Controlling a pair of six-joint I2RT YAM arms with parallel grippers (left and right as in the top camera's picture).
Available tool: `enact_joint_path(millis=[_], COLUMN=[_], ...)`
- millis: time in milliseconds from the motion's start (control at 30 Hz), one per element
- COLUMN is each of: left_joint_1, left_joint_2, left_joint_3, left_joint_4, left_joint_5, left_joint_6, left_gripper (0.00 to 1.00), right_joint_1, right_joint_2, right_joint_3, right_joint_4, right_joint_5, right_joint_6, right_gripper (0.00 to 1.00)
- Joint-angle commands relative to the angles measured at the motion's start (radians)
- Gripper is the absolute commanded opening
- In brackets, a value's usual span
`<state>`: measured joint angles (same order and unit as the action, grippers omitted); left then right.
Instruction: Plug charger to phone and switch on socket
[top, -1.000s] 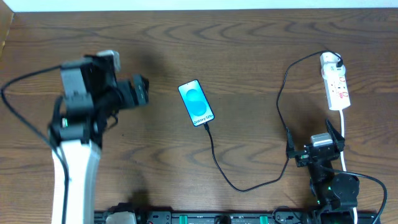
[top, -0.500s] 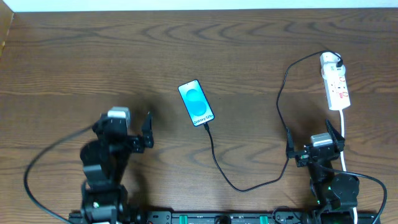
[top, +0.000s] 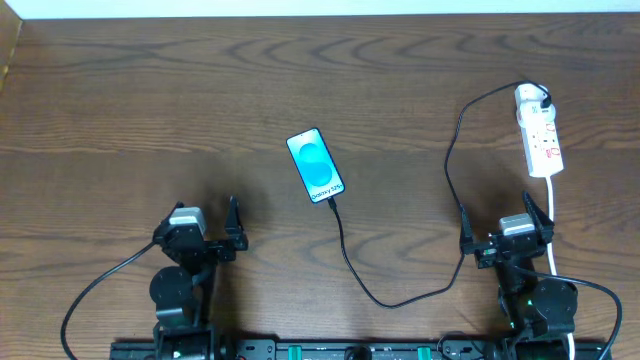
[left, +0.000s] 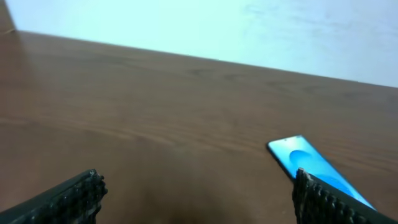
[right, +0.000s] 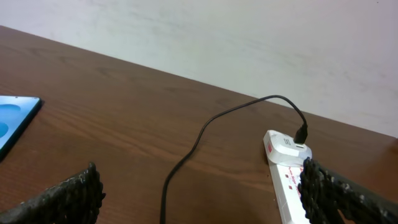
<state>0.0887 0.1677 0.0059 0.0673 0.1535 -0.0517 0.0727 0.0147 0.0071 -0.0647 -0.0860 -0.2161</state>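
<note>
The phone (top: 315, 166) lies ahead and to the right of the left hand (top: 197, 228), with the charger (top: 343, 238) apparently seated in its near edge. The charger's plug sits in the socket (top: 539, 135), ahead-right of the right hand (top: 505, 232). Both hands gape wide, empty. Plugging looks done; the switch's state is unreadable. Only the overhead view shows the cable's whole run.

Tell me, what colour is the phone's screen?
The phone screen is bright blue, clearest in the overhead view.
</note>
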Motion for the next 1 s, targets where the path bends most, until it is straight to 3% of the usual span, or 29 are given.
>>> enact_joint_path(millis=[0, 67, 267, 967], left_joint_1=[-0.003, -0.003, -0.003, -0.010], left_joint_2=[-0.059, -0.095, -0.166, -0.164], left_joint_3=[-0.002, -0.002, -0.002, -0.002], left_joint_4=[-0.074, -0.137, -0.133, -0.131], left_joint_5=[-0.054, -0.062, -0.069, -0.069], left_joint_6=[-0.013, -0.013, -0.010, -0.010], left_gripper=[0.98, 0.98, 0.98, 0.98], right_joint_1=[0.007, 0.007, 0.007, 0.007], right_joint_2=[-0.006, -0.006, -0.006, -0.006], right_joint_3=[-0.002, -0.002, -0.002, -0.002], right_joint_4=[-0.003, -0.003, -0.003, -0.003], right_joint_5=[-0.006, -0.006, -0.006, -0.006], right_joint_6=[0.010, 0.010, 0.009, 0.010], right_gripper=[0.99, 0.99, 0.99, 0.99])
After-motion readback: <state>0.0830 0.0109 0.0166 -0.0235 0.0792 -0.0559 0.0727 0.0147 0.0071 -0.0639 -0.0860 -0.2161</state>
